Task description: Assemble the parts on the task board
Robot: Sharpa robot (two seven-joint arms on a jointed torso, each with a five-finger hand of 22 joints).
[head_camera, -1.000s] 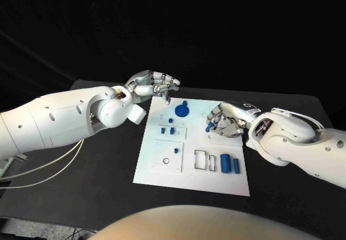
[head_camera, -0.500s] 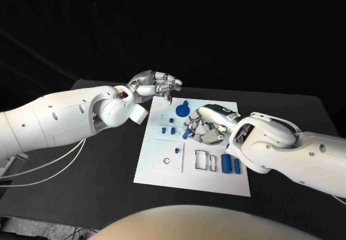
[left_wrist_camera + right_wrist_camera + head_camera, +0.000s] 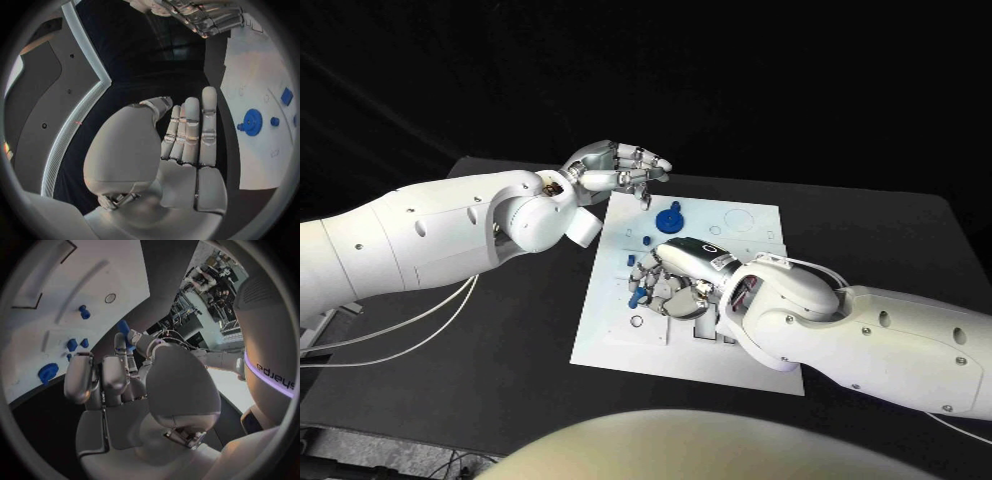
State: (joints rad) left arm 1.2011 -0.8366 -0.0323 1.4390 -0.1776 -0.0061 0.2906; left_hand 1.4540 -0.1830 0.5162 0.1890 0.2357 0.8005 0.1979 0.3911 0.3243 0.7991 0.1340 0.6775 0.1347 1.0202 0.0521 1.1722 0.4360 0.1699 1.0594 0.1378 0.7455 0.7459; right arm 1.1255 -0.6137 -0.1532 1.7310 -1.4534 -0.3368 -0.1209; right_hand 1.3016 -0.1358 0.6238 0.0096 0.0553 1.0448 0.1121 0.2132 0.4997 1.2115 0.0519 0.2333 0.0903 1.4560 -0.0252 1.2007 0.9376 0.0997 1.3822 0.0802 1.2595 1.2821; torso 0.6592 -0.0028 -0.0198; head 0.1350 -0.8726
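head view: my right robot hand pinches a blue part well above the task board, left robot hand empty, apart.

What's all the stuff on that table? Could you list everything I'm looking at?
Table: one, black, under everything.
Task board: one, white plate, middle of the table, with cut-out slots and a small round hole.
Round part: one, blue, a disc with a knob, at the board's far end.
Small parts: a few, blue, on the board beside the right hand; exact count unclear.
Held part: one, blue, short and rod-like, between the right hand's fingertips, above the board.
Cables: white, two, trailing over the table's left side.
Left hand: silver, fingers curled in, raised over the board's far corner, holding nothing.
Right hand: silver, over the board's middle, pinching the held part.
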